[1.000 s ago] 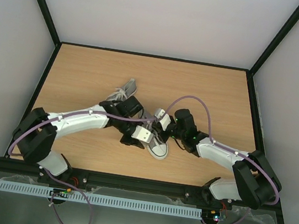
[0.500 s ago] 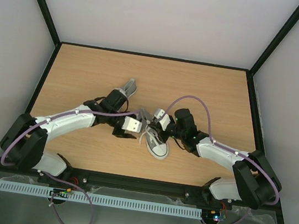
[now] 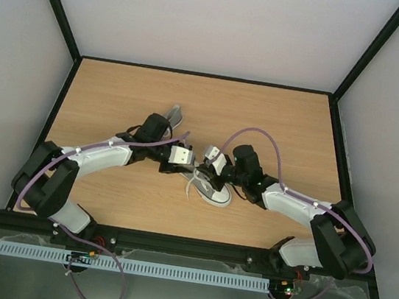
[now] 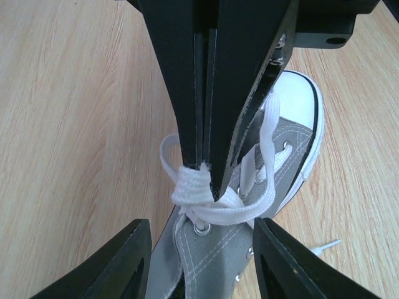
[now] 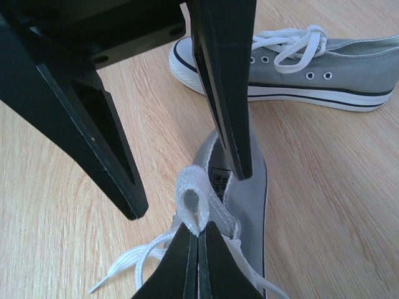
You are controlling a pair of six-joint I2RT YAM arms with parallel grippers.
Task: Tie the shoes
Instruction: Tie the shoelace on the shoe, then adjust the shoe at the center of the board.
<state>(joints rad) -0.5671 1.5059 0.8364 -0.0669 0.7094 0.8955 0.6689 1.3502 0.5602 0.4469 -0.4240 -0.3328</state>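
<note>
Two small grey shoes with white laces are on the table. The near shoe [image 3: 216,189] [image 4: 218,249] [image 5: 249,193] lies between the arms. My right gripper [image 3: 203,166] [image 5: 198,232] is shut on a small lace loop [image 5: 191,198] [image 4: 190,184] above its tongue. My left gripper [image 3: 188,159] [image 4: 202,261] faces it, open, its fingers [image 5: 93,124] straddling the shoe's ankle end without gripping anything. The other shoe [image 3: 174,118] [image 5: 336,68] lies behind, with its laces knotted, and is partly hidden by the left arm in the top view.
A loose lace end [image 5: 124,265] trails on the wooden table [image 3: 117,101] beside the near shoe. Black frame rails border the table, with grey walls on both sides. Purple cables arc over both arms.
My left gripper has moved toward the far side and opened wider. The near shoe has swung, its toe now further right. The right gripper has stayed shut on the lace.
</note>
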